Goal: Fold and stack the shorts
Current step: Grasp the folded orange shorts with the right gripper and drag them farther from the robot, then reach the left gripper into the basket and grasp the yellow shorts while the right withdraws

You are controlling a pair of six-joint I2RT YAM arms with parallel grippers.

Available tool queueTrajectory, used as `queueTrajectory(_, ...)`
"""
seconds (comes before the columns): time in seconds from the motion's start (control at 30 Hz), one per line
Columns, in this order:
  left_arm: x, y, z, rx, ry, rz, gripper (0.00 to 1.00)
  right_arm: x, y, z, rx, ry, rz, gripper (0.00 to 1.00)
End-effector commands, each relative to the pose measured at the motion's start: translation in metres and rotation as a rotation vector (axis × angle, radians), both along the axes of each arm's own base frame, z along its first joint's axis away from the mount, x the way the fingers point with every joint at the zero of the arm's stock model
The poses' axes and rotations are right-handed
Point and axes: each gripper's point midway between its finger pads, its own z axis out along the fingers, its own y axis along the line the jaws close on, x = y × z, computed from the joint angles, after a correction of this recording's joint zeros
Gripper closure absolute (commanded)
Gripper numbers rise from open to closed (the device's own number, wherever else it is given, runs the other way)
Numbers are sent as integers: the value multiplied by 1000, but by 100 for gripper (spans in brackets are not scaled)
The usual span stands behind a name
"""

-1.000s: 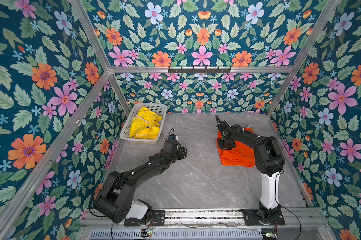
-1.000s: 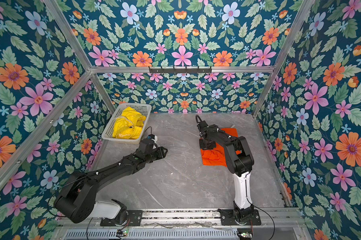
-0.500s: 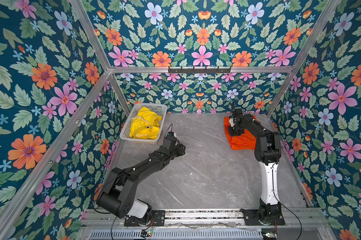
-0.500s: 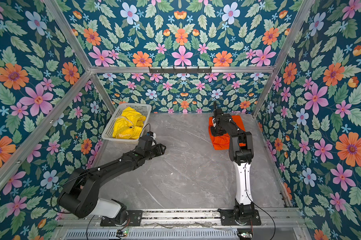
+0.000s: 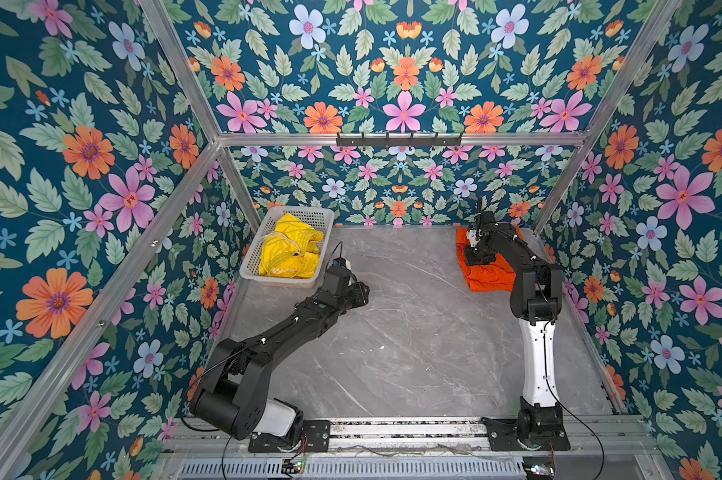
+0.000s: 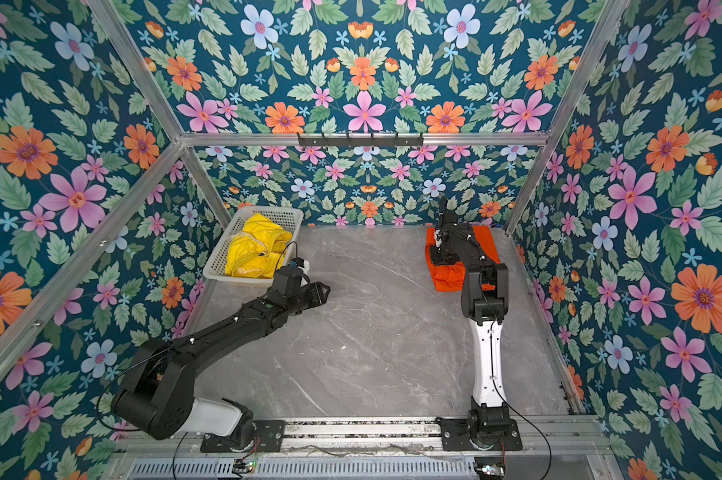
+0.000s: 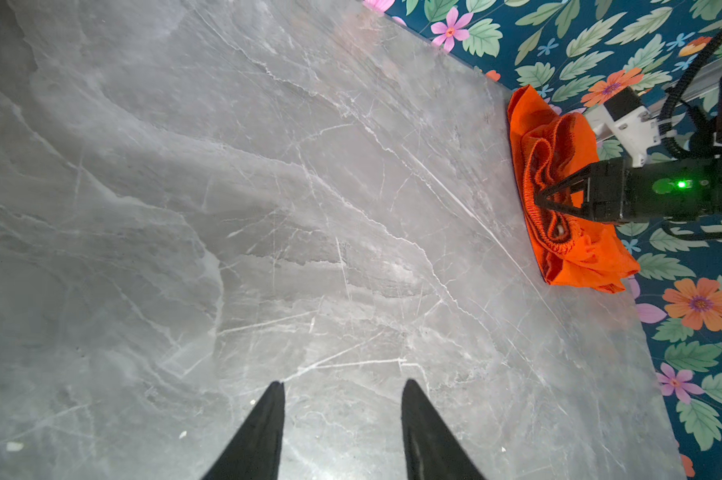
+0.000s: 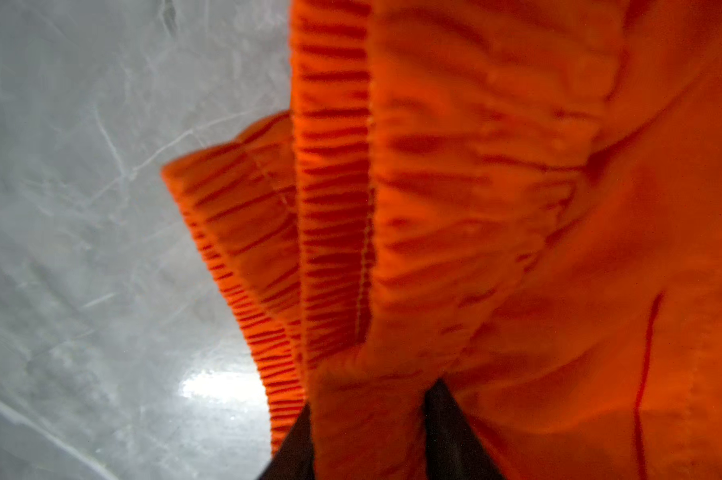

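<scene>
orange shorts [image 8: 517, 208] bunched btwn R gripper [image 8: 373, 392] jaws, rest heaped beyond

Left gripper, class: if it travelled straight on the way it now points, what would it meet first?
Probably the bare grey tabletop: the left gripper, jaws open, aims across it in the left wrist view. The orange shorts lie aside of that line; depth is uncertain.

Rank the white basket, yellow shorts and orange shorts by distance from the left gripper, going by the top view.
1. White basket, its near corner just beyond the left gripper.
2. Yellow shorts, inside that basket.
3. Orange shorts, far off at back right.
</scene>
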Motion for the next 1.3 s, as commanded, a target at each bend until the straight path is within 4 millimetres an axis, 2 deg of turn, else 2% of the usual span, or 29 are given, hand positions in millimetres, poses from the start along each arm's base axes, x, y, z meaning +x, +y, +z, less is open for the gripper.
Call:
queueTrajectory(0.0, 4, 6, 14, 32, -31, 4, 51, -1, 9, 37, 41, -50, 2, 49)
queueTrajectory(0.13, 12, 19, 41, 87, -78, 14, 48, -1, 19, 102, 81, -170, 8, 37)
queueTrajectory(0.27, 27, 46, 74, 180, -128, 46, 43, -21, 42, 163, 89, -291, 45, 36)
queueTrajectory(0.37, 44, 79, 90, 256, -113, 75, 40, -51, 76, 192, 134, -360, 99, 36)
queueTrajectory(0.43, 58, 104, 97, 300, -97, 102, 39, -73, 99, 198, 151, -389, 130, 36)
queueTrajectory(0.6, 99, 166, 100, 330, -64, 182, 36, -121, 148, 187, 243, -377, 160, 36)
queueTrajectory(0.63, 108, 176, 96, 332, -49, 192, 36, -128, 159, 177, 254, -360, 173, 36)
queueTrajectory(0.67, 117, 188, 89, 347, -22, 213, 35, -138, 166, 184, 270, -371, 184, 36)
queueTrajectory(0.73, 132, 197, 73, 351, 20, 203, 33, -150, 176, 174, 273, -338, 188, 36)
queueTrajectory(0.87, 153, 199, 33, 293, 105, 155, 33, -166, 183, 152, 282, -268, 177, 36)
queueTrajectory(0.97, 166, 195, 13, 275, 133, 123, 33, -175, 184, 139, 301, -242, 163, 36)
queueTrajectory(1.27, 178, 181, -17, 196, 175, 78, 40, -185, 178, 120, 298, -205, 132, 36)
